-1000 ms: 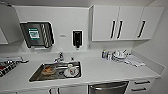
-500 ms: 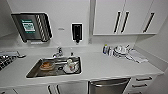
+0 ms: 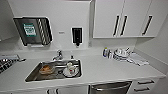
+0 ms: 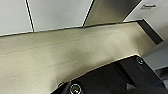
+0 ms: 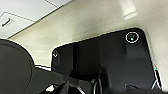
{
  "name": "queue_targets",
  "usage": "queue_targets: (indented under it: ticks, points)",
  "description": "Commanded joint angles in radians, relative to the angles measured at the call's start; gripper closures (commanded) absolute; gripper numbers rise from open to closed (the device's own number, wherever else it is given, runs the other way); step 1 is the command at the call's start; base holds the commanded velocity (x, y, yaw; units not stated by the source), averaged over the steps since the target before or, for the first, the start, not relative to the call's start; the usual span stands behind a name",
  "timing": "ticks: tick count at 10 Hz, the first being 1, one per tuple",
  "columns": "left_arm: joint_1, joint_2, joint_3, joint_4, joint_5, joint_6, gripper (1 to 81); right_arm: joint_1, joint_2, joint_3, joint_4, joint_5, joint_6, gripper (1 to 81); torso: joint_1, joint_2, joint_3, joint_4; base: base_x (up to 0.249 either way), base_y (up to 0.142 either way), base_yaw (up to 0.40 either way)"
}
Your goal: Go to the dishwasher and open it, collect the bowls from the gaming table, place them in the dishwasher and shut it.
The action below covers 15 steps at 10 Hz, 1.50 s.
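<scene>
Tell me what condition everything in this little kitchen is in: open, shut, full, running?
dishwasher: shut, bar handle at its top edge.
upper cabinet doors: all shut.
drawers: pushed in.
sink: holds dishes, including a brownish bowl and a cup on a plate.
tap: no water seen running.
pile of dishes: stacked on the counter.

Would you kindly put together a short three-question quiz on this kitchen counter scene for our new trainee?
1. True or false: the dishwasher under the counter is shut.
2. What lies in the sink? A) dishes B) a towel C) a kettle
3. Fill in: the soap dispenser hangs on the ____ above the tap.

Key: 1 true; 2 A, a brownish bowl and a cup on a plate; 3 wall.
</scene>
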Motion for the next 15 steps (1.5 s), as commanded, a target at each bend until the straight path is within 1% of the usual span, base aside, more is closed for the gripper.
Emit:
queue_targets:
  ticks: [1, 2, 3, 4, 6, 7, 8, 9, 11, 12, 13, 14, 15]
  points:
    - [-0.025, -0.063, 0.027, 0.025, -0.001, -0.003, 1.0, 0.054, -0.029, 0.015, 0.011, -0.048, 0.001, 1.0, 0.062, -0.097, -0.058, 0.000, 0.000, 0.000, 0.000]
    - [-0.025, -0.077, 0.031, 0.025, -0.013, -0.004, 1.0, 0.055, -0.029, 0.018, 0.011, -0.050, 0.001, 1.0, 0.083, -0.130, -0.095, 0.000, 0.000, 0.000, 0.000]
    - [-0.025, -0.083, 0.030, 0.027, -0.015, -0.004, 1.0, 0.058, -0.029, 0.020, 0.011, -0.050, 0.001, 1.0, 0.098, -0.155, -0.105, 0.000, 0.000, 0.000, 0.000]
    - [-0.028, -0.086, 0.028, 0.027, -0.015, -0.004, 1.0, 0.058, -0.029, 0.021, 0.011, -0.050, 0.001, 1.0, 0.115, -0.181, -0.127, 0.000, 0.000, 0.000, 0.000]
    - [-0.065, -0.085, 0.012, 0.026, -0.015, -0.006, 1.0, 0.061, -0.032, 0.026, 0.010, -0.050, 0.001, 1.0, 0.158, -0.249, -0.191, 0.000, 0.000, 0.000, 0.000]
    - [-0.080, -0.088, 0.005, 0.027, -0.013, -0.006, 1.0, 0.062, -0.034, 0.026, 0.010, -0.050, 0.001, 1.0, 0.181, -0.285, -0.185, 0.000, 0.000, 0.000, 0.000]
    - [-0.080, -0.097, 0.018, 0.028, -0.015, -0.006, 1.0, 0.060, -0.035, 0.024, 0.011, -0.050, 0.001, 1.0, 0.200, -0.315, -0.158, 0.000, 0.000, 0.000, 0.000]
    - [-0.075, -0.093, 0.030, 0.046, -0.018, -0.006, 1.0, 0.063, -0.032, 0.018, 0.014, -0.048, 0.001, 1.0, 0.215, -0.337, -0.166, 0.000, 0.000, 0.000, 0.000]
    - [-0.075, -0.057, 0.013, 0.050, -0.015, -0.006, 1.0, 0.075, -0.026, 0.026, 0.016, -0.047, 0.001, 1.0, 0.254, -0.400, -0.178, 0.000, 0.000, 0.000, 0.000]
    - [-0.075, -0.048, -0.001, 0.048, -0.015, -0.006, 1.0, 0.078, -0.024, 0.028, 0.016, -0.045, 0.002, 1.0, 0.278, -0.438, -0.215, 0.000, 0.000, 0.000, 0.000]
    - [-0.075, -0.042, -0.011, 0.048, -0.015, -0.007, 1.0, 0.080, -0.024, 0.028, 0.016, -0.047, 0.001, 1.0, 0.299, -0.473, -0.274, 0.000, 0.000, 0.000, 0.000]
    - [-0.075, -0.037, -0.019, 0.046, -0.015, -0.007, 1.0, 0.081, -0.024, 0.026, 0.016, -0.047, 0.001, 1.0, 0.315, -0.500, -0.282, 0.000, 0.000, 0.000, 0.000]
    - [-0.075, -0.039, -0.021, 0.046, -0.015, -0.007, 1.0, 0.080, -0.024, 0.026, 0.016, -0.045, 0.001, 1.0, 0.331, -0.526, -0.302, 0.000, 0.000, 0.000, 0.000]
